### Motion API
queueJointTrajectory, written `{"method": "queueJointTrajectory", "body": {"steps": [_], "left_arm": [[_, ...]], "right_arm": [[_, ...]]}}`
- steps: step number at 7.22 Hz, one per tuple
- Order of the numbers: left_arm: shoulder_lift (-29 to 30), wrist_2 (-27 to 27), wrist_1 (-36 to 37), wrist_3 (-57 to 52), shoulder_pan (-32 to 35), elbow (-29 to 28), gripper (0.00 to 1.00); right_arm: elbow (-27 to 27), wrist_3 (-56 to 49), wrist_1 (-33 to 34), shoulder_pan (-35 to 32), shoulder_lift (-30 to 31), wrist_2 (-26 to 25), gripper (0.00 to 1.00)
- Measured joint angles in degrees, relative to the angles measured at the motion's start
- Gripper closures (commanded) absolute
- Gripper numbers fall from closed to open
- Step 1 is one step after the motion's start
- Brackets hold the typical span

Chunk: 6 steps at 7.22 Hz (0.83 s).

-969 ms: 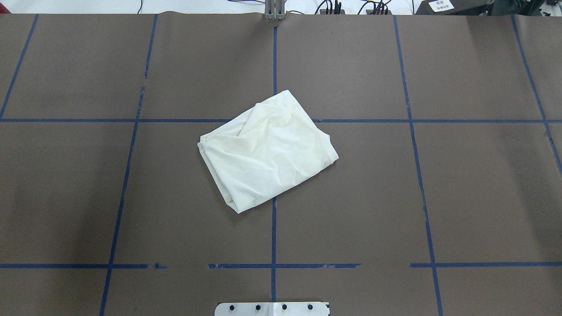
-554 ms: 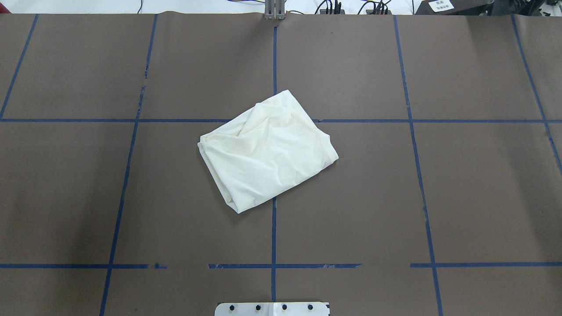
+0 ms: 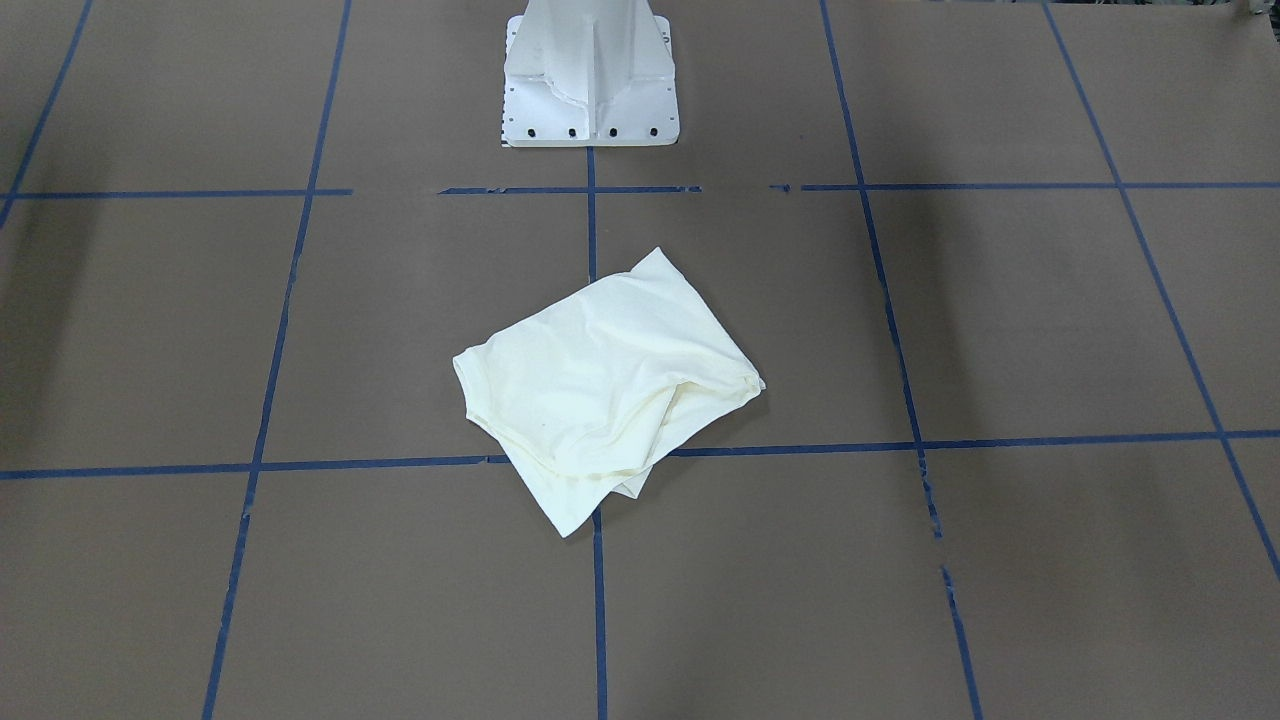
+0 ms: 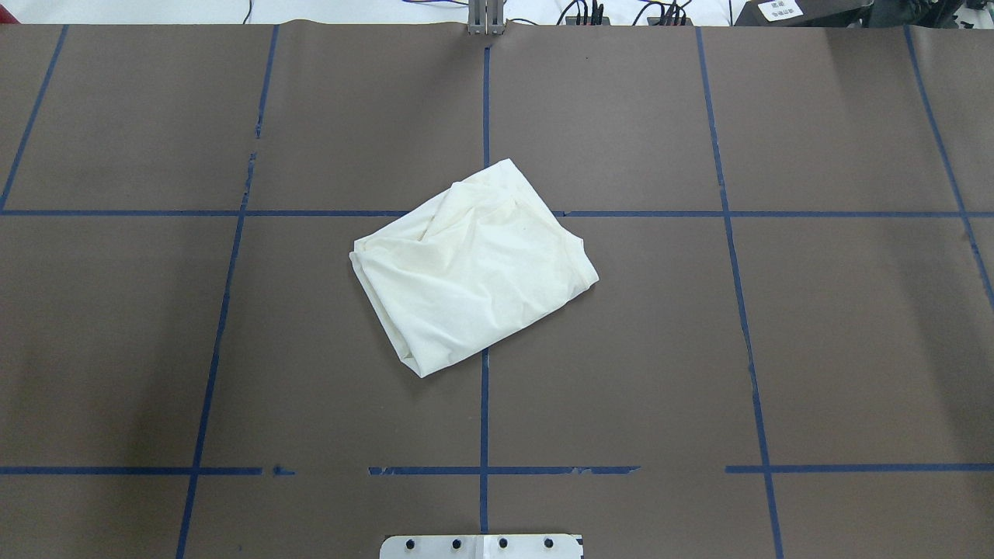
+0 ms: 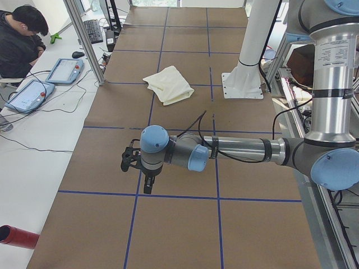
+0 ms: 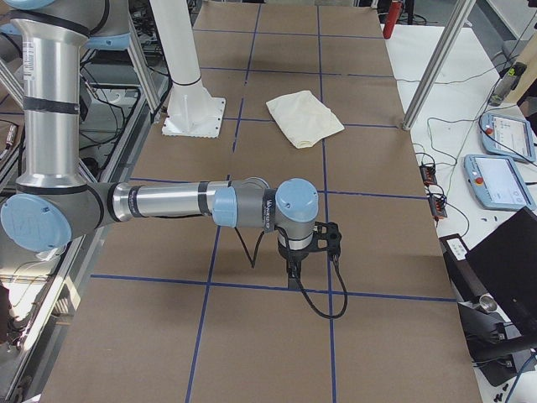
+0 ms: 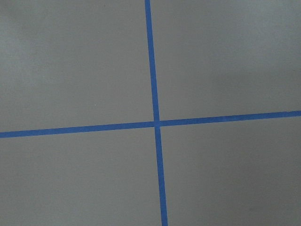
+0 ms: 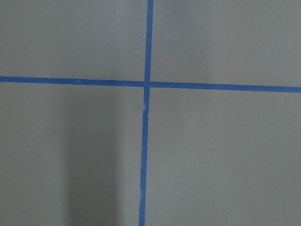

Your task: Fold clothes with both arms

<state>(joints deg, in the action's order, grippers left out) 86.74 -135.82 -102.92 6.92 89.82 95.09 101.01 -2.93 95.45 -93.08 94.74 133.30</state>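
Note:
The clothes (image 4: 474, 268) are one cream shirt folded into a rumpled, tilted packet at the table's centre, plain side up; it also shows in the front view (image 3: 600, 390) and both side views (image 5: 170, 84) (image 6: 304, 117). Neither arm touches it. The left arm (image 5: 235, 150) stretches low over the table's left end, its gripper (image 5: 147, 184) hanging down far from the shirt; I cannot tell if it is open. The right arm (image 6: 168, 203) does the same at the right end, and its gripper (image 6: 294, 267) is equally unreadable. Both wrist views show only brown table and blue tape.
The white pedestal (image 3: 590, 80) stands at the robot's side of the table, just behind the shirt. Blue tape lines (image 4: 484, 419) grid the brown table cover. A seated person (image 5: 19, 39) and control tablets (image 5: 64, 70) are beyond the far edge, with metal frame posts (image 6: 432, 71).

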Motion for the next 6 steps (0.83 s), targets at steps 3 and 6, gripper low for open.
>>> {"method": "queueJointTrajectory", "body": {"steps": [3,6], "left_arm": [[0.01,0.03,0.0,0.19,0.06,0.08,0.0],[-0.04,0.03,0.0,0.2,0.08,0.09,0.0]], "right_arm": [[0.05,4.1,-0.07,0.0,0.0,2.14,0.0],[-0.13,5.02,0.03,0.26,0.16,2.88,0.0]]}}
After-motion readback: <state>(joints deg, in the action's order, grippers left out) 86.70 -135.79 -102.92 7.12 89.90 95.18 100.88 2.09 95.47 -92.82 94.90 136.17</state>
